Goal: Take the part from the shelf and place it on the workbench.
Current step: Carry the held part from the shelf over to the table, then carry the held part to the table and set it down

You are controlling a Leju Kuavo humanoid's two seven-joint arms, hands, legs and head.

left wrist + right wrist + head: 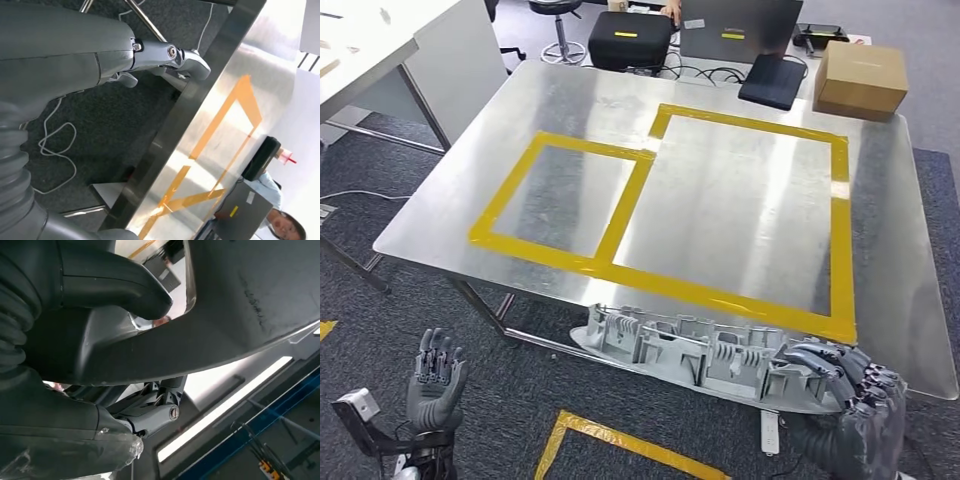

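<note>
Here the right hand grips one end of the part, a long grey ribbed casting, its fingers wrapped over the top edge. The part is held level in the air just in front of the near edge of the workbench, at about the height of that edge, with its free end toward the robot's left; whether it touches the edge cannot be told. In the right wrist view the thumb presses on the part's dark underside. The left hand is raised low at the left, well apart from the part, palm forward, fingers apart and upright, holding nothing. In the left wrist view a finger points toward the bench edge.

The workbench is a shiny metal sheet marked with yellow tape forming a small and a large rectangle side by side. At its far side lie a cardboard box, a dark flat pad, a black case and a laptop. More yellow tape marks the grey carpet.
</note>
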